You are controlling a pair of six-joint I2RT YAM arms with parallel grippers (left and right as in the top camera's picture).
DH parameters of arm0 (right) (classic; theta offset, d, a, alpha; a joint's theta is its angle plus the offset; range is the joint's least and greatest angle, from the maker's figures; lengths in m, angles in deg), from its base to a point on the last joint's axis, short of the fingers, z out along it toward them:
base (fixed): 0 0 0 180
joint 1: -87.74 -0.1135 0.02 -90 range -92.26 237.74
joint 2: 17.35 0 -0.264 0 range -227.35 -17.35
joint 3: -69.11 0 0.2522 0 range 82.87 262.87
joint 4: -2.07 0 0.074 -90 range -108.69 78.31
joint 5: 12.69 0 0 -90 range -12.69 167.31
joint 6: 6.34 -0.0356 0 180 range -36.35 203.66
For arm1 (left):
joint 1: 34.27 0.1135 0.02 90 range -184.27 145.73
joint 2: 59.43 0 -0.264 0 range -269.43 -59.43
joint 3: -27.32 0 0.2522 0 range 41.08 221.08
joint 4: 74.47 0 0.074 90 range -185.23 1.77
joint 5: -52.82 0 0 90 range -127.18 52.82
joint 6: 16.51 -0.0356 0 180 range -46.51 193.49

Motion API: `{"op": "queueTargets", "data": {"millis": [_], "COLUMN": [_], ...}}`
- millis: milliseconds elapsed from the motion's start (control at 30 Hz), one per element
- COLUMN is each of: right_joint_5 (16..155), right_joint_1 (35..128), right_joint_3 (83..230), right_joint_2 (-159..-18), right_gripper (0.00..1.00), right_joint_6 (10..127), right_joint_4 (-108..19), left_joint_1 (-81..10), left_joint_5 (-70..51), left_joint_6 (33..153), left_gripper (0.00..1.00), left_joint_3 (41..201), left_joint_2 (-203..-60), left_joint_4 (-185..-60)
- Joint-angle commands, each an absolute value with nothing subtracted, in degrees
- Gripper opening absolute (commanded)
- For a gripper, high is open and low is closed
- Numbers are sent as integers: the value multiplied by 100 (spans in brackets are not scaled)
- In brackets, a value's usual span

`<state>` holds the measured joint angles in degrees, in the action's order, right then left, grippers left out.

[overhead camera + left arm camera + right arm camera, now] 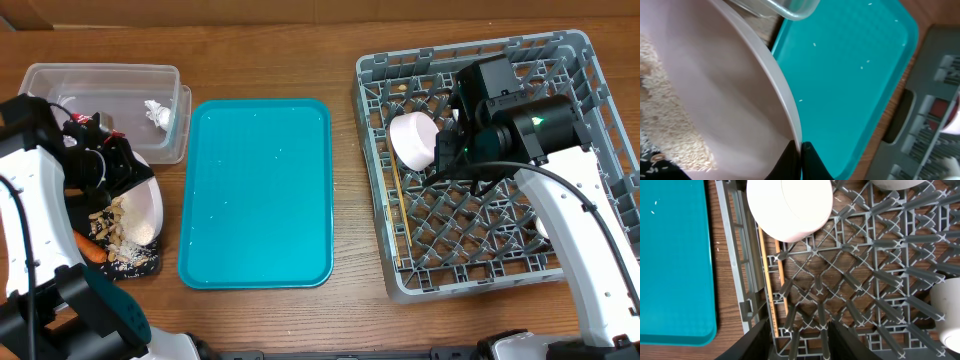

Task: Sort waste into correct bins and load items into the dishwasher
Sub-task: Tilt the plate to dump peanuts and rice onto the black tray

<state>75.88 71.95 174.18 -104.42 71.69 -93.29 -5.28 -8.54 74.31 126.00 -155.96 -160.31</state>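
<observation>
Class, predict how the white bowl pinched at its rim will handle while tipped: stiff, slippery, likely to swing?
The bowl looks rigid and glossy, so it may slip where the left gripper pinches its thin rim. Held by one edge, it could swing.

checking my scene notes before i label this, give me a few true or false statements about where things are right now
1. The left gripper pinches the rim of a white bowl. True.
2. The carrot lies on the teal tray. False: it lies at the far left, by the black tray.
3. The white tissue is in the clear tub. True.
4. The chopsticks lie on the teal tray. False: they lie in the grey rack, along its left side.
5. The right gripper holds a bowl. False: its jaws are open and empty above the rack.
</observation>
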Motion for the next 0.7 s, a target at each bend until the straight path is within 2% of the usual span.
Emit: {"op": "queueTargets", "data": {"millis": [0, 100, 167, 533, 567, 633, 667], "right_joint_5": [7605, 7590, 7590, 7590, 7590, 7590, 7590], "right_joint_1": [7213, 7213, 7213, 7213, 7213, 7213, 7213], "right_joint_3": [17471, 17471, 17471, 17471, 17471, 17471, 17473], "right_joint_2": [-10449, -10449, -10449, -10449, -10449, -10449, -10449], "right_gripper": [41, 41, 41, 41, 41, 41, 41], "right_joint_6": [7171, 7171, 7171, 7169, 7171, 7169, 7171], "right_joint_4": [-9301, -9305, -9303, -9305, -9301, -9314, -9320], "left_joint_1": [-303, -121, 100, 375, 384, 438, 478], "left_joint_5": [-111, -6, 742, 1021, 895, 1080, 1015], "left_joint_6": [6959, 6837, 6205, 5995, 6489, 6152, 6430], "left_gripper": [4, 4, 4, 4, 4, 4, 4], "left_joint_3": [12637, 12598, 12596, 12594, 12594, 12594, 12594], "left_joint_2": [-15491, -15491, -15491, -15489, -15504, -15484, -15495], "left_joint_4": [-16129, -16317, -16538, -16570, -16590, -16608, -16555]}}
